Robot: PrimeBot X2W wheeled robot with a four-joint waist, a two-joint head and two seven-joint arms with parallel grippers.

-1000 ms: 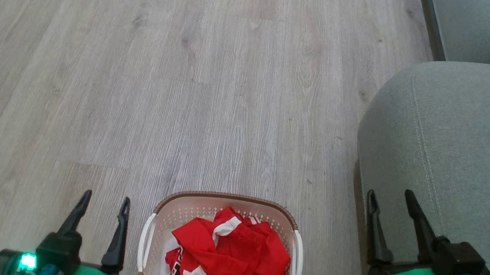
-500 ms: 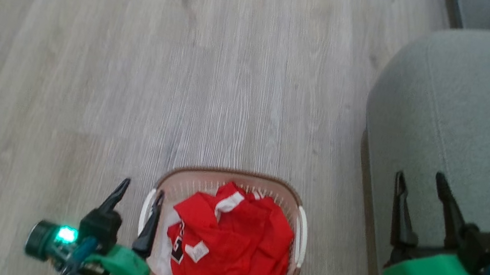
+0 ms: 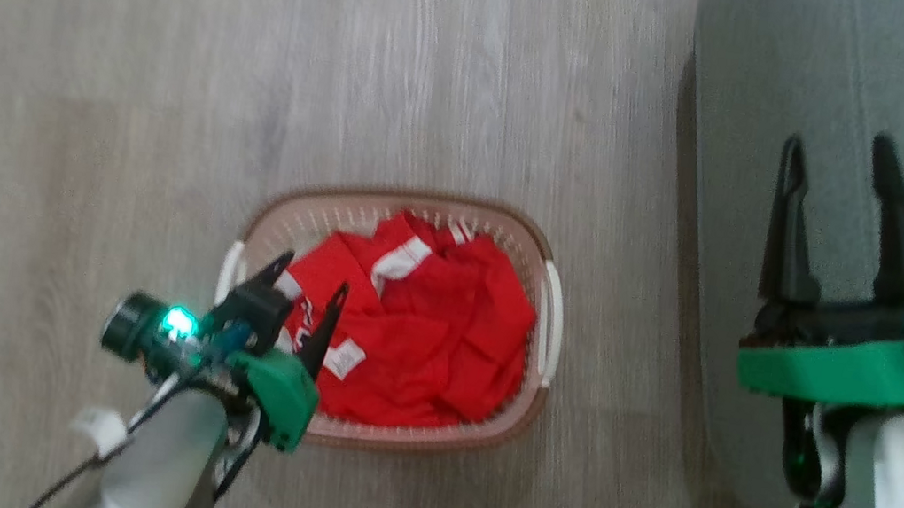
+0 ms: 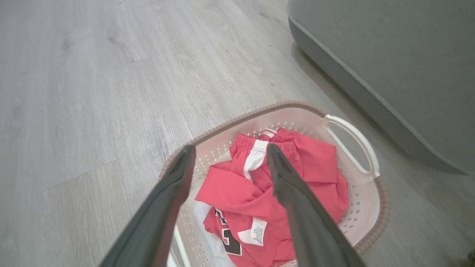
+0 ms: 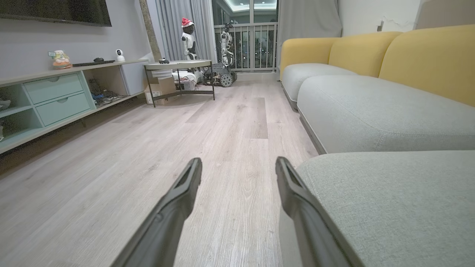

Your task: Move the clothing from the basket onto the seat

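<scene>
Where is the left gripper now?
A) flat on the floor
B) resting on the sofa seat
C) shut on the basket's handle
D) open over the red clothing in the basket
D: the left gripper hangs open over the clothing inside the basket, gripping nothing.

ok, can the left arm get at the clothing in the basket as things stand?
Likely yes: its jaws hang open over the clothing, which lies uncovered in the open-topped basket.

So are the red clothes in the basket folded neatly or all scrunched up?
Scrunched up. The red clothes lie in a crumpled heap in the basket, with folds going every way and a white label showing.
</scene>
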